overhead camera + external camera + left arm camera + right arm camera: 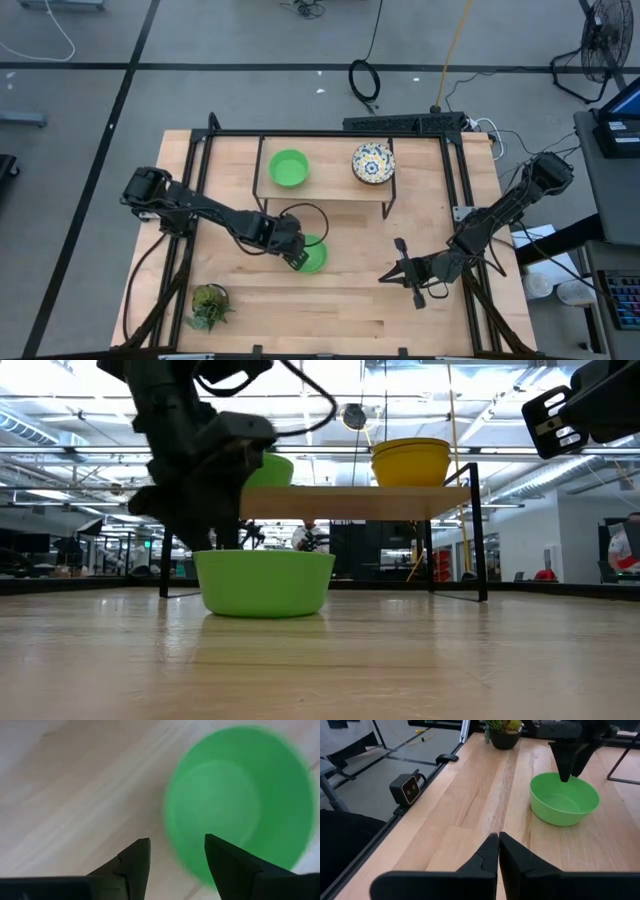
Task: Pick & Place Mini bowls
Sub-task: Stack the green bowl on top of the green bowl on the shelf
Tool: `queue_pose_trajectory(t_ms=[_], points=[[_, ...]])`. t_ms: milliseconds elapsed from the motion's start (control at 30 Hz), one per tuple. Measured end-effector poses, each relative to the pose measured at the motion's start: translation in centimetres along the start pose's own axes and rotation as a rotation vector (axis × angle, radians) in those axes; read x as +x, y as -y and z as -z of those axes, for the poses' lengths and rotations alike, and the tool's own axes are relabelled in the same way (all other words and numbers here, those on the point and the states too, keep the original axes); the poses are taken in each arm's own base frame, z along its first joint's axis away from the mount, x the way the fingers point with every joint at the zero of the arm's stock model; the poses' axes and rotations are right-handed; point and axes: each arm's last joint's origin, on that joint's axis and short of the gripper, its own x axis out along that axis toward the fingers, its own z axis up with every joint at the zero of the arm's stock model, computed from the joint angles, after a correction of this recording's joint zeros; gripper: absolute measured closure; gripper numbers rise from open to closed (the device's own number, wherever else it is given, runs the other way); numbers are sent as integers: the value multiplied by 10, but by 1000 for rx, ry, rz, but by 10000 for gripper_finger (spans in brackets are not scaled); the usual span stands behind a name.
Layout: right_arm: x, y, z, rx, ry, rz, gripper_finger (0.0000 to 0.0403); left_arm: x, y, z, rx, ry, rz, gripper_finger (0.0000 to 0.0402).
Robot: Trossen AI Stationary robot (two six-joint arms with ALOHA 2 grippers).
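Note:
A plain green mini bowl point(316, 256) point(265, 582) point(563, 800) stands upright on its base on the table. My left gripper point(298, 257) point(175, 842) point(568, 775) hangs open over it, pointing down. One finger is outside the rim on the table's left side and the other is over the bowl's hollow point(240, 800). On the raised shelf point(350, 503) stand a second green bowl point(289, 168) and a floral bowl point(372, 163), yellow outside point(410, 462). My right gripper point(385, 277) point(498, 836) is shut and waits over the table to the right of the bowl. My left gripper comes from above, astride the green bowl's rim point(172, 820) on the side toward the table's left. Whether either finger touches the rim, I cannot tell. The bowl sits flat on the table.
A small spiky potted plant point(209, 305) point(504, 730) stands near the table's near left corner. The shelf's black metal legs point(481, 530) stand behind the bowl. Bare wood point(350, 310) lies between the two grippers and toward the near edge.

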Motion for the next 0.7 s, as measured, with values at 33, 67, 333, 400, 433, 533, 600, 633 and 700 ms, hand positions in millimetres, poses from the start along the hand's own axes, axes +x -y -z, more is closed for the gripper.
queue_pose_trajectory(t_ms=[33,67,333,400,433,533,600,633,700], points=[[0,0,0,0,-1,0,401,1,-1,1,-7,-6,-11,211],[0,0,0,-2,-4,1,401,2,-1,1,-23,-9,-14,211],[0,0,0,-1,-1,1,401,0,-16,13,-152,-142,-177,211],[0,0,0,-2,-5,1,401,-2,-19,17,-172,-158,-224,211],[0,0,0,-2,-4,1,401,-2,-20,19,-178,-165,-244,211],[0,0,0,-1,-3,1,401,-3,-18,23,-183,-159,-245,211],[0,0,0,-1,-2,0,401,-3,-16,26,-174,-154,-238,211],[0,0,0,-1,-2,1,401,-3,-16,27,-169,-155,-237,211],[0,0,0,-1,-3,1,401,-4,-15,29,-160,-153,-238,211]])
